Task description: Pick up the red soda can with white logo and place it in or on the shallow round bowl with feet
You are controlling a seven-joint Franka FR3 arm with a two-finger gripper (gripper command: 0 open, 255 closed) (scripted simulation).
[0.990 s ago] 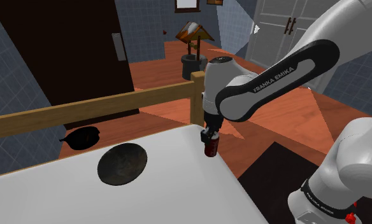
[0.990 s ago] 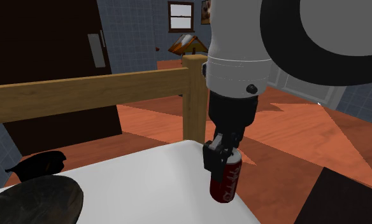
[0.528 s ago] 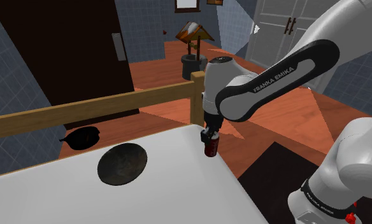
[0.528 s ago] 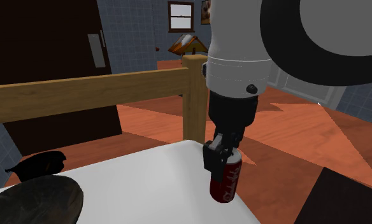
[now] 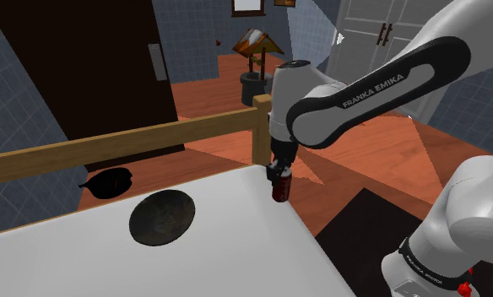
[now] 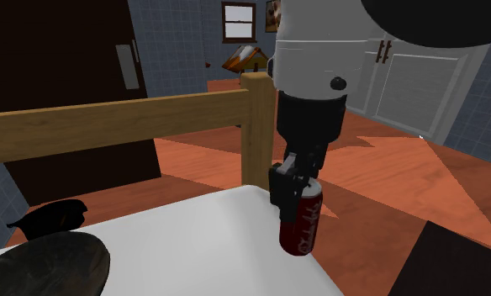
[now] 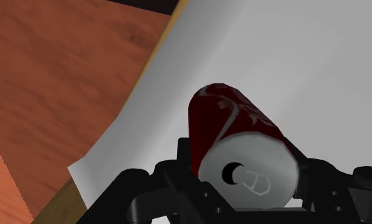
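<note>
The red soda can [image 5: 279,189] [image 6: 302,224] [image 7: 232,122] with white lettering hangs upright just above the white table's corner, near the wooden post. My black gripper [image 5: 278,176] [image 6: 292,192] [image 7: 245,175] is shut on its upper part, one finger on each side of the silver lid. The shallow dark round bowl [image 5: 161,217] [image 6: 42,264] rests on the table, well toward the shoulder view's left of the can.
A wooden rail [image 5: 110,142] with a corner post [image 5: 262,126] [image 6: 257,126] runs along the table's far edge. A small dark object [image 5: 108,181] [image 6: 49,216] lies behind the bowl. The table edge [image 7: 124,118] drops to orange wood floor right beside the can.
The gripper has risen with the can, lifting it a little off the table surface. The arm's upper link has swung upward. The bowl has not moved.
</note>
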